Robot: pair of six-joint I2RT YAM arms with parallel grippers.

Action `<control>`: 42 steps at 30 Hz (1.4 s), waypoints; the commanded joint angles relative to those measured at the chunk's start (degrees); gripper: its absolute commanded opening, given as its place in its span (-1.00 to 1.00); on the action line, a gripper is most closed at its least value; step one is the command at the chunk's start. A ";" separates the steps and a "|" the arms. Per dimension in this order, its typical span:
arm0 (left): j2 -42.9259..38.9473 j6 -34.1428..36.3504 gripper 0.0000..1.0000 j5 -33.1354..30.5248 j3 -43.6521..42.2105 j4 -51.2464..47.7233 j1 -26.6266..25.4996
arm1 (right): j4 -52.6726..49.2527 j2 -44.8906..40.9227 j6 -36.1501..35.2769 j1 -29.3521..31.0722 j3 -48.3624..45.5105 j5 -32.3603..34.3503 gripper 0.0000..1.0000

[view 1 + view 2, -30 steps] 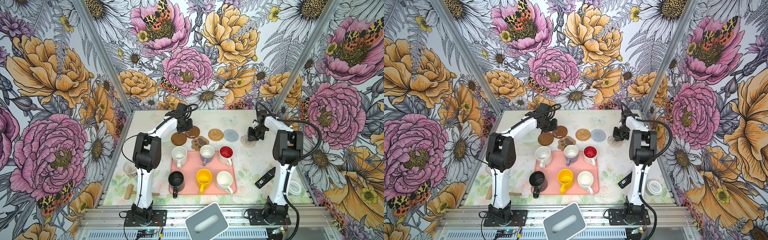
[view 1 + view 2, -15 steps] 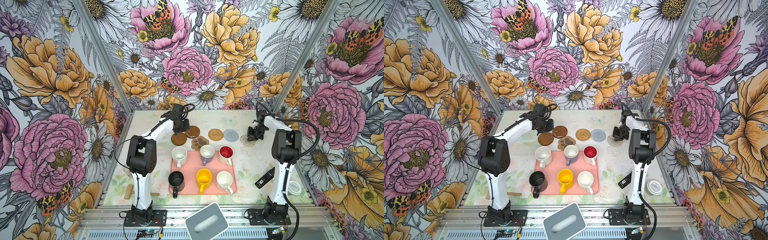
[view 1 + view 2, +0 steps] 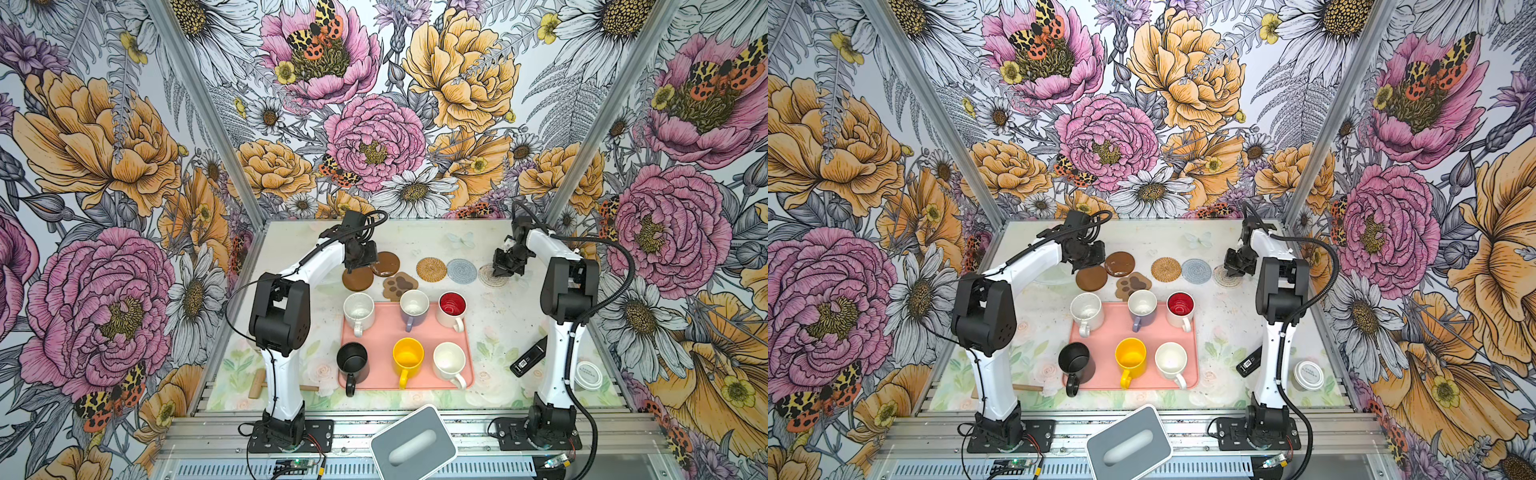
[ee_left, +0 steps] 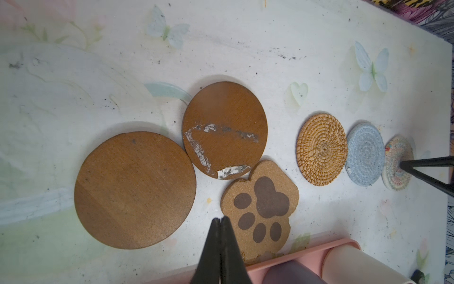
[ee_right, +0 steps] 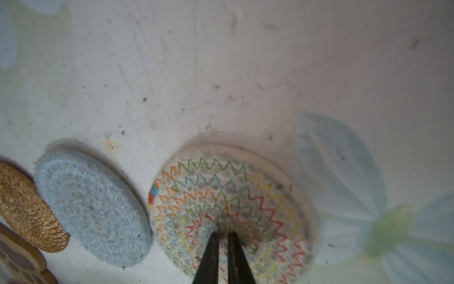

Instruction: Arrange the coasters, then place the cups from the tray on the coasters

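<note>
Six coasters lie in a row behind the tray: a plain brown disc (image 3: pixel 358 278), a scuffed brown disc (image 3: pixel 385 263), a paw print (image 3: pixel 400 286), a tan rattan round (image 3: pixel 431 269), a grey-blue round (image 3: pixel 461 271) and a cream round (image 3: pixel 490 276). My left gripper (image 4: pixel 220 218) is shut and empty, its tips between the plain disc (image 4: pixel 135 189) and the paw print (image 4: pixel 260 206). My right gripper (image 5: pixel 223 233) is shut but for a thin slit, its tips pressing on the middle of the cream round (image 5: pixel 228 191). Six cups stand on the pink tray (image 3: pixel 382 332): white (image 3: pixel 358 309), lavender (image 3: pixel 414 305), red-lined (image 3: pixel 452 306), black (image 3: pixel 352 361), yellow (image 3: pixel 408 358) and cream-white (image 3: pixel 449 358).
A grey box with an oval slot (image 3: pixel 412 442) sits at the front edge. A black device (image 3: pixel 528 358) and a white-lidded jar (image 3: pixel 588 375) lie near the right arm's base. A small wooden mallet (image 3: pixel 257 384) lies by the left arm's base.
The left arm's elbow has swung left and its gripper has dipped slightly toward the brown discs. The right gripper stays on the cream round. The cream round has slid slightly back and left; no other coaster or cup has visibly moved.
</note>
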 commanded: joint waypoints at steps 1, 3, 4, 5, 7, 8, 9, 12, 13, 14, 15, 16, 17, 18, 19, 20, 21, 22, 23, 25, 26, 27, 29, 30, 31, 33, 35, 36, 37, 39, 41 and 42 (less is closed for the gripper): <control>-1.98 -0.51 -1.00 -1.20 -0.86 1.36 0.60 | 3.23 4.12 0.60 0.12 0.59 1.01 -0.76; -2.12 -0.51 -1.00 -1.27 -1.01 1.34 0.57 | 3.19 4.20 0.84 0.15 1.05 0.68 -0.75; -2.20 -0.52 -1.00 -1.24 -1.15 1.37 0.57 | 3.23 4.30 0.81 0.18 1.18 0.57 -0.75; -2.27 -0.47 -1.00 -1.27 -1.20 1.39 0.57 | 3.21 4.32 0.94 0.21 1.27 0.46 -0.75; -2.43 -0.51 -1.00 -1.33 -1.41 1.34 0.60 | 3.26 4.32 1.04 0.26 1.32 0.38 -0.75; -2.52 -0.51 -1.00 -1.35 -1.48 1.33 0.57 | 3.32 4.43 1.04 0.26 1.28 0.34 -0.75; -2.53 -0.52 -1.00 -1.35 -1.48 1.38 0.57 | 3.28 4.45 0.93 0.30 1.36 0.20 -0.75; -2.70 -0.52 -1.00 -1.37 -1.70 1.37 0.57 | 3.32 4.69 0.85 0.33 1.64 -0.02 -0.75; -2.78 -0.55 -1.00 -1.36 -1.79 1.42 0.58 | 3.32 4.76 0.90 0.37 1.79 -0.07 -0.75; -2.84 -0.44 -1.00 -1.35 -1.94 1.45 0.57 | 3.30 4.76 0.93 0.44 1.80 -0.16 -0.75; -2.88 -0.38 -1.00 -1.35 -1.98 1.36 0.57 | 3.32 4.85 0.91 0.44 1.89 -0.16 -0.75; -2.97 -0.38 -1.00 -1.37 -2.14 1.34 0.59 | 3.32 4.90 0.94 0.44 2.09 -0.16 -0.75; -3.06 -0.40 -1.00 -1.33 -2.17 1.34 0.60 | 3.32 4.85 0.88 0.44 2.22 -0.20 -0.75; -3.13 -0.36 -1.00 -1.36 -2.23 1.34 0.64 | 3.28 4.85 1.02 0.50 2.37 -0.16 -0.76; -3.30 -0.33 -1.00 -1.44 -2.33 1.35 0.66 | 3.31 4.71 1.22 0.46 2.44 0.15 -0.76; -3.30 -0.33 -1.00 -1.46 -2.46 1.33 0.74 | 3.32 4.20 1.51 0.51 2.45 0.53 -0.76; -3.38 -0.29 -1.00 -1.53 -2.60 1.34 0.67 | 3.41 3.77 1.56 0.49 2.46 0.72 -0.75; -3.41 -0.24 -1.00 -1.70 -2.61 1.34 0.67 | 3.49 3.14 1.56 0.51 2.47 0.93 -0.75; -3.50 -0.16 -1.00 -1.87 -2.79 1.34 0.74 | 3.56 2.28 1.73 0.56 2.42 1.15 -0.75; -3.50 0.09 -1.00 -2.17 -2.83 1.36 0.75 | 3.92 0.36 1.81 0.54 2.29 1.44 -0.71; -3.50 0.16 -1.00 -2.30 -2.79 1.34 0.81 | 4.17 -0.80 1.83 0.61 2.09 1.55 -0.69; -3.53 0.27 -1.00 -2.37 -2.81 1.34 0.82 | 4.45 -2.00 1.98 0.60 1.95 1.59 -0.67; -3.73 0.59 -0.85 -2.69 -2.90 1.25 0.91 | 5.32 -4.73 2.61 0.69 1.48 1.13 -0.65; -3.88 0.81 -0.76 -2.84 -2.95 1.25 0.74 | 5.69 -5.95 2.76 0.70 1.22 0.84 -0.62; -4.17 1.10 -0.63 -3.27 -3.27 1.21 0.61 | 6.14 -7.48 2.96 0.80 0.83 0.60 -0.59; -4.54 1.87 -0.33 -4.62 -3.86 1.11 0.30 | 7.18 -10.46 3.47 1.12 -0.25 0.54 -0.54; -4.81 2.92 -0.06 -5.56 -4.29 0.74 0.04 | 8.33 -13.61 3.87 1.47 -1.64 0.39 -0.49; -4.76 3.60 0.01 -6.24 -4.28 0.35 -0.13 | 8.99 -15.29 4.18 1.64 -2.61 0.29 -0.47; -4.61 4.36 0.08 -7.26 -4.30 -0.32 -0.29 | 9.65 -17.06 4.56 1.94 -3.66 0.49 -0.46; -4.06 6.12 0.22 -10.16 -4.03 -1.72 -0.99 | 10.57 -20.14 5.06 2.72 -5.97 1.46 -0.44; -3.25 7.98 0.31 -12.89 -3.78 -2.82 -1.74 | 11.95 -23.27 5.81 3.71 -8.75 2.36 -0.39; -2.67 8.51 0.35 -13.65 -3.67 -3.06 -1.93 | 13.29 -25.13 6.42 4.38 -10.70 2.27 -0.36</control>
